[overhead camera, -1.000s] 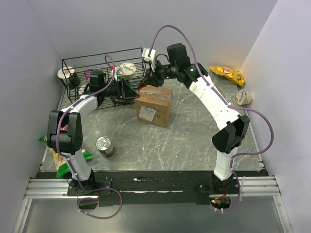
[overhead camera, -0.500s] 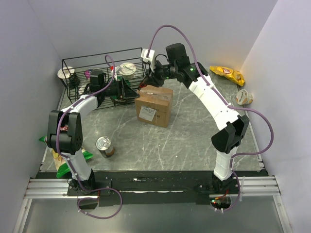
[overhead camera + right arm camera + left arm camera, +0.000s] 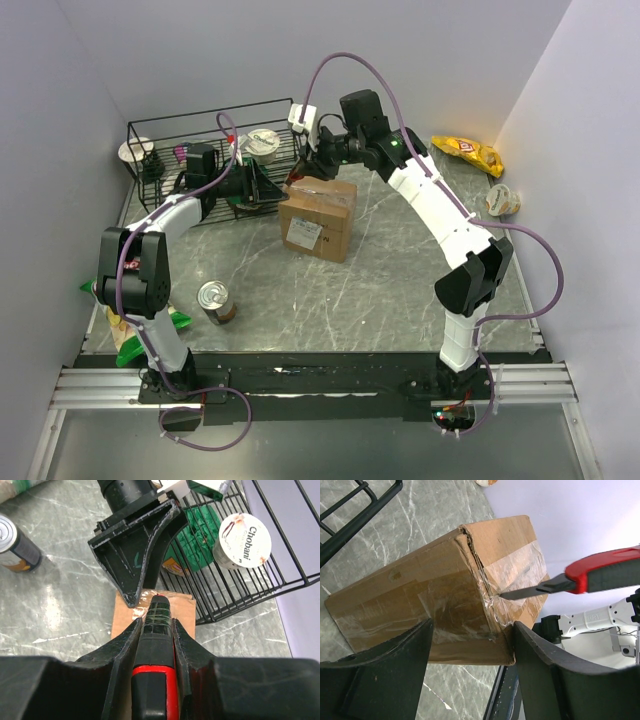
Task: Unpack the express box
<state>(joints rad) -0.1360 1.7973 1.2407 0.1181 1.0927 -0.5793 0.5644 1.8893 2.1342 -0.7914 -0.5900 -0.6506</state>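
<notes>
The express box (image 3: 318,218) sits on the worktop (image 3: 400,270) directly ahead of the left claw (image 3: 472,627), one taped end and corner facing it. That claw is spread wide with nothing between its fingers, which reach either side of the box's corner; whether the tips actually press on the card cannot be told. Opposite it, the right claw (image 3: 156,622) is clamped tight around a red-handled knife (image 3: 600,570), whose blade tip meets the clear tape (image 3: 515,575) at the box edge nearest the left claw. The carton looks stiff along its edges and corners but likely to dent on the broad panels. It is probably light enough to skate across the smooth stone-patterned surface under the blade's push. The tape looks slick and wrinkled, a poor place to grip. The safest hold would be a brace against the short end or across a corner, clear of the seam being cut.
</notes>
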